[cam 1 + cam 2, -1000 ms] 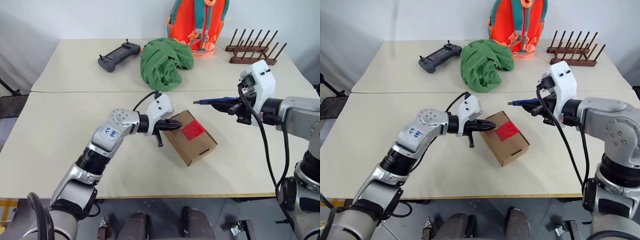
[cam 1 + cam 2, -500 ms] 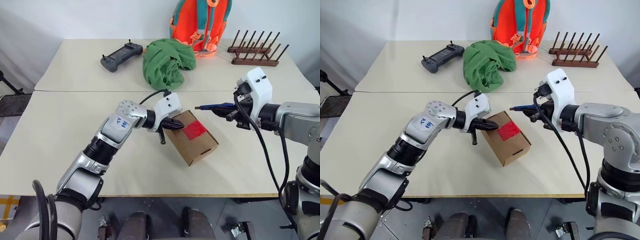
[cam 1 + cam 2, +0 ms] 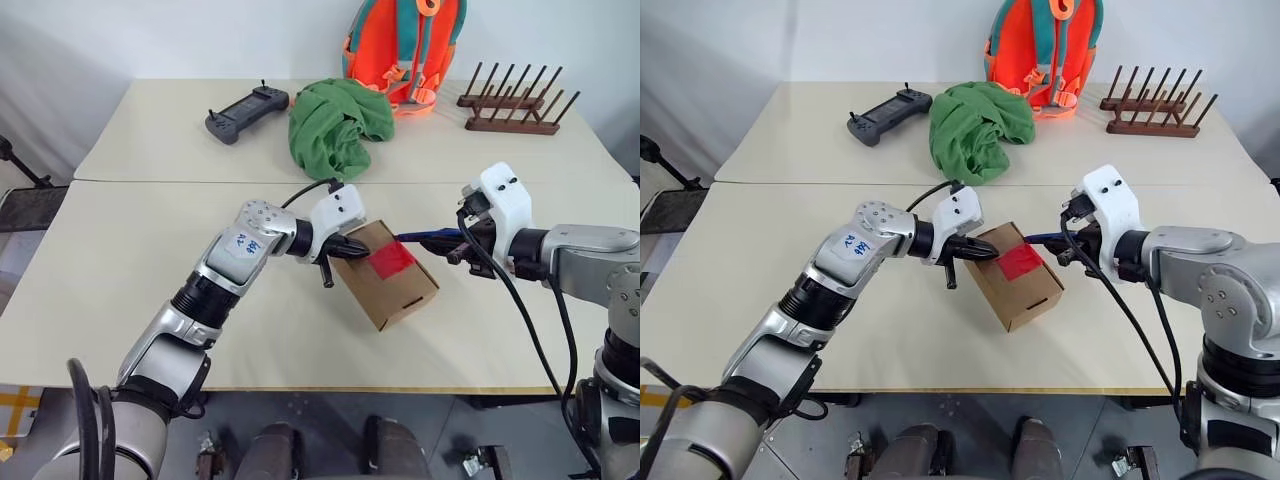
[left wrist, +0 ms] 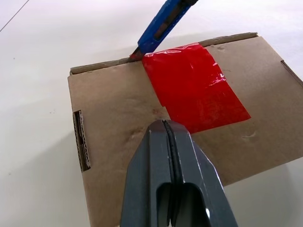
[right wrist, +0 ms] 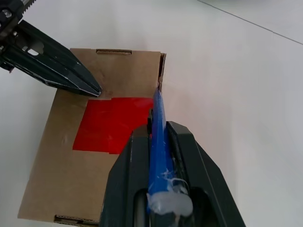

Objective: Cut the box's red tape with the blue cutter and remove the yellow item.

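Two grippers meet over the box (image 3: 385,275), which lies askew on the front table (image 3: 120,300) with its flaps down and the red tape (image 3: 391,260) unbroken across its top. The left gripper (image 3: 352,249) is clamped tight on nothing, its fingers pressed together, and its tip rests on the cardboard at the tape's near edge, as the left wrist view shows (image 4: 166,124). The right gripper (image 3: 1068,245) grasps the blue cutter (image 3: 425,237) between its fingers, the handle running back along them. The cutter's tip sits at the box's far top edge, right at the corner of the tape; whether the blade actually bites into the tape cannot be told. On the rear table lie a black controller (image 3: 242,110), a crumpled green cloth (image 3: 335,125), an orange backpack (image 3: 400,45) and a wooden rack (image 3: 512,100) of pegs, all well apart from the box.
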Robot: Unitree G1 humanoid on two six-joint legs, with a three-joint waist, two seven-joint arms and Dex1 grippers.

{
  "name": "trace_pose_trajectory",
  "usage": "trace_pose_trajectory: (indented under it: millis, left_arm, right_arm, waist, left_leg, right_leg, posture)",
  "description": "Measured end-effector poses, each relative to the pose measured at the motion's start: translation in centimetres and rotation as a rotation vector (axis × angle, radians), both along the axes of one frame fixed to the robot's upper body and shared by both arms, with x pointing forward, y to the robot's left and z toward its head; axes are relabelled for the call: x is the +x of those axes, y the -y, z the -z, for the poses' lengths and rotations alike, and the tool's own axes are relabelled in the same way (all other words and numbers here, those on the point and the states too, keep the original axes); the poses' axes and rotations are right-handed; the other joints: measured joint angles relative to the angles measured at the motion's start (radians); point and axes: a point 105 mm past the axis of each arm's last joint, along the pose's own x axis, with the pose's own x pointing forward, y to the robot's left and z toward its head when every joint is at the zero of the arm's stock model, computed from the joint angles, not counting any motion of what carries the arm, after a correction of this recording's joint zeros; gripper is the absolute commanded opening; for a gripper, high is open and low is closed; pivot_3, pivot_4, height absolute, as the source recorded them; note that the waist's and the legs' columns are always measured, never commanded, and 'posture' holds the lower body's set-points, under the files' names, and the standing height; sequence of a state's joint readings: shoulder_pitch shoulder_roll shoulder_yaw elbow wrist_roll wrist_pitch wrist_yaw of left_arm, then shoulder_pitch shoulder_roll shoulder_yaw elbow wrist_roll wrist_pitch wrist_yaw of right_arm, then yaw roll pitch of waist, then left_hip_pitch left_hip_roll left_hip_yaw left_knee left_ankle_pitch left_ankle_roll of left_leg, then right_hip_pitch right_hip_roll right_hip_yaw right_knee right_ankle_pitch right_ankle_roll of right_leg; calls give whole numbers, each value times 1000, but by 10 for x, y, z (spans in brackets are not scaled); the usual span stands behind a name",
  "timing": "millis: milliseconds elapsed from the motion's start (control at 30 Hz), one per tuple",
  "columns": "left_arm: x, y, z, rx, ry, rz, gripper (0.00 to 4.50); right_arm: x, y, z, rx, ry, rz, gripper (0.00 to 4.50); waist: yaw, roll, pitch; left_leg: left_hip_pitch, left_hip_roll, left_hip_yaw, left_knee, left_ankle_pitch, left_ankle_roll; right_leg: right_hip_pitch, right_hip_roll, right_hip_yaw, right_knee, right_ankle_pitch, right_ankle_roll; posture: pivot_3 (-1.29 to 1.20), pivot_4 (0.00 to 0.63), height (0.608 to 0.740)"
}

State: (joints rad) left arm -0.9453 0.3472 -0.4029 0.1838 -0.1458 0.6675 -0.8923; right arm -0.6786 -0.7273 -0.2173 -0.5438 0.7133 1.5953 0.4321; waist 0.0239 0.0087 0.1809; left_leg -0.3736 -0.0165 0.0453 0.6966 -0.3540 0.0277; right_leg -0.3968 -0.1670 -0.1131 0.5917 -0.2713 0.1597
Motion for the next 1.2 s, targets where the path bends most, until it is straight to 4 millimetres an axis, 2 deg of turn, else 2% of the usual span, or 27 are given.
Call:
trace_pose_trajectory:
  millis: [267,500,700,900,1200]
  left_arm:
    - [2,1,0,1,-9,1,0]
    - [4,3,-1,27,4,-22,0]
    - [5,4,-1,39,8,-32,0]
    - [5,5,0,40,6,-36,0]
    - [6,5,1,41,5,-41,0]
  right_arm:
    - [-4,3,0,-42,1,-8,108]
    - [-5,3,-15,-88,28,-23,108]
    - [-8,3,-13,-102,13,-37,108]
    - [-13,8,-2,-125,-21,-22,108]
    - [-18,10,-4,-129,-25,-32,108]
  waist:
    - [3,0,0]
    - [2,0,0]
    - [2,0,0]
    - [3,-1,0]
    - [4,-1,0]
  left_leg:
    - [0,0,-4,1,0,1]
    - [0,0,-6,2,0,1]
    - [1,0,-6,3,0,2]
    - [2,0,-6,3,0,2]
    - [2,0,-6,3,0,2]
  right_leg:
    - [1,0,0,0,0,0]
    - [1,0,1,-1,0,0]
    - [2,0,3,-1,0,-1]
    - [3,0,3,-1,1,-1]
    - [3,0,3,-2,1,-1]
  posture:
    - [0,150,740]
    - [0,150,740]
    - [0,150,740]
    - [0,150,740]
    - [0,150,740]
